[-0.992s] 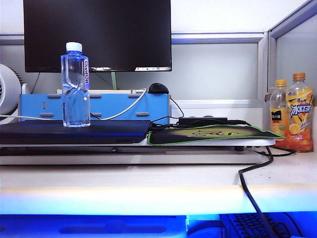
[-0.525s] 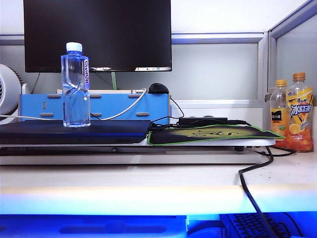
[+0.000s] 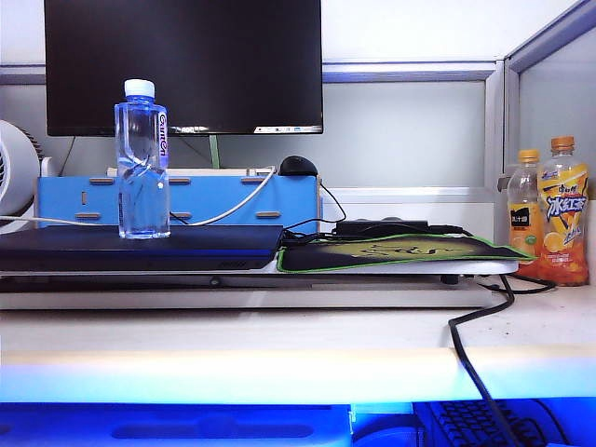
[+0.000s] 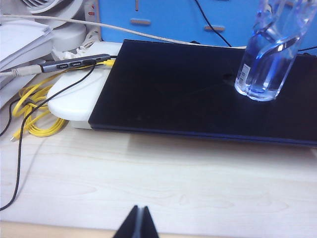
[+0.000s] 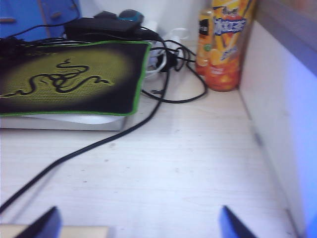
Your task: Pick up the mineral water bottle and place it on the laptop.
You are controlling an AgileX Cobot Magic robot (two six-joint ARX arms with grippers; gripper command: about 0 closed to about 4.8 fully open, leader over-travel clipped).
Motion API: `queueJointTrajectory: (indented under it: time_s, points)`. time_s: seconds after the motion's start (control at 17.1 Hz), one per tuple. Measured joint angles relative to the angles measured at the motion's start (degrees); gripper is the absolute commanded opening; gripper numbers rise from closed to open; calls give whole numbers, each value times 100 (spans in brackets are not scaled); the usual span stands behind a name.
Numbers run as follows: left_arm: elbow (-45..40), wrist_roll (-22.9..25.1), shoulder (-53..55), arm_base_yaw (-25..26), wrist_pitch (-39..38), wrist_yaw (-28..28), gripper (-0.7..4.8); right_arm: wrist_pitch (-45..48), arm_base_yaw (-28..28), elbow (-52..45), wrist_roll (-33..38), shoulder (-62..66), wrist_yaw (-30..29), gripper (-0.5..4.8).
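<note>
The mineral water bottle (image 3: pixel 142 160) stands straight up on the laptop (image 3: pixel 140 247), near the middle of its dark lid, and nothing is holding it. It is clear and a bit blue, with a white cap, a twisted middle and letters running down its side. In the left wrist view the same bottle (image 4: pixel 271 49) shows only its lower part, sitting on the flat black laptop (image 4: pixel 198 94). The left hand (image 4: pixel 137 225) is low over the pale wooden table (image 4: pixel 163 183), on the near side of the laptop and well apart from the bottle; its two dark fingertips are pressed together and grip nothing. The right hand (image 5: pixel 138 223) is over the bare table too, on the other side, near the mouse pad (image 5: pixel 69 79) with the green edge and the snake sign. Its two fingertips (image 5: pixel 43 225) stand far apart with nothing between them, so it is wide and let go. A black cable (image 5: pixel 99 144) runs across the table close to it. Two orange juice bottles (image 3: pixel 551 223) stand by the side wall, well apart from the laptop. Behind the laptop there is a blue box (image 3: pixel 186 200) and a big black monitor (image 3: pixel 183 65). A yellow cable (image 4: pixel 32 111) lies coiled beside the laptop's corner
</note>
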Motion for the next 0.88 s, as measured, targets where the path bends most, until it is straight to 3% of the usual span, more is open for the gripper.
queueJointTrajectory:
  time_s: [0.06, 0.12, 0.88]
  points:
    - [0, 0, 0, 0, 0, 0, -2, -2, 0, 0, 2, -2, 39, 176]
    - [0, 0, 0, 0, 0, 0, -2, -2, 0, 0, 0, -2, 46, 6]
    - [0, 0, 0, 0, 0, 0, -2, -2, 0, 0, 101, -2, 15, -1]
